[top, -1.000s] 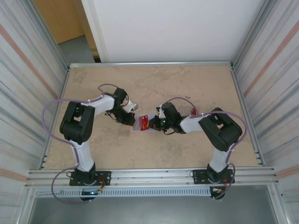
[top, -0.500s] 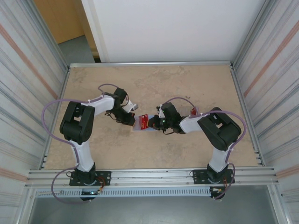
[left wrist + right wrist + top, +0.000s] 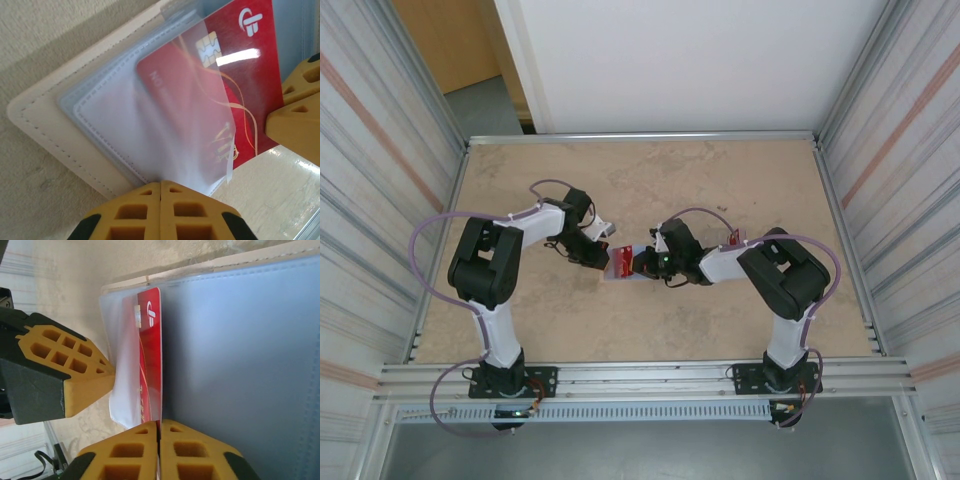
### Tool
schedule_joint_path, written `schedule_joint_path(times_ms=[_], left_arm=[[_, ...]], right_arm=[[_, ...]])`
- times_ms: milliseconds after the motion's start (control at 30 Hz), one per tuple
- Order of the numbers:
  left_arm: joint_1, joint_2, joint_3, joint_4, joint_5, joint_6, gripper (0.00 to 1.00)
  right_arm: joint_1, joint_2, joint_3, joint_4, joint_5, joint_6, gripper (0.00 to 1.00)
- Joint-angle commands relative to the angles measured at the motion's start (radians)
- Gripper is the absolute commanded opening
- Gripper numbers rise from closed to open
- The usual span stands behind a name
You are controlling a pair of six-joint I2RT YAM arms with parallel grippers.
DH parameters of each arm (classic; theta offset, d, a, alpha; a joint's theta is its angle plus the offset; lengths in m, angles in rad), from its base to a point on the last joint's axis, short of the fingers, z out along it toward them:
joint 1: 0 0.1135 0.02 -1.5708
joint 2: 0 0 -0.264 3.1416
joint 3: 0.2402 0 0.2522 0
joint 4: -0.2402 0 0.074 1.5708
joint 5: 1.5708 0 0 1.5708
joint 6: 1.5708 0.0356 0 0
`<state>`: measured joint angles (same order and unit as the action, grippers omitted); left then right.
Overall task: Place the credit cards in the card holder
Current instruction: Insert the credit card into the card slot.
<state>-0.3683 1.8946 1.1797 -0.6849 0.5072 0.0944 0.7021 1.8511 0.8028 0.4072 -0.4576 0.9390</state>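
Observation:
A red credit card lies partly slid under the clear flap of the card holder, its chip end still outside. My left gripper is shut on the edge of that see-through flap, lifting it. My right gripper is shut on the card's near edge, holding it on edge against the greyish-blue sleeve. In the top view the two grippers meet at mid-table, with the red card between them.
The sleeve is stitched into an opaque beige wallet piece lying flat on the stone-patterned table. Metal rails and ribbed walls close in the table. In the left wrist view the right gripper's yellow fingers sit close by.
My right gripper has crept a little to the left with the card, pushing it further under the flap. The left arm has not moved.

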Motion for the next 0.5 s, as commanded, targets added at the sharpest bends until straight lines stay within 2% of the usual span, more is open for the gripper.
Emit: schedule_joint_path(times_ms=[0,200,467], left_arm=[[0.006,-0.003,0.017,-0.025,-0.047,0.027,0.0],[0.009,-0.034,0.022,-0.032,-0.057,0.032,0.0],[0.029,-0.036,0.021,-0.033,-0.066,0.037,0.0]], right_arm=[[0.011,0.016,0.021,-0.112,0.009,-0.017,0.14],[0.026,-0.037,0.068,-0.249,0.071,-0.078,0.26],[0.043,-0.035,0.135,-0.347,0.107,-0.113,0.27]])
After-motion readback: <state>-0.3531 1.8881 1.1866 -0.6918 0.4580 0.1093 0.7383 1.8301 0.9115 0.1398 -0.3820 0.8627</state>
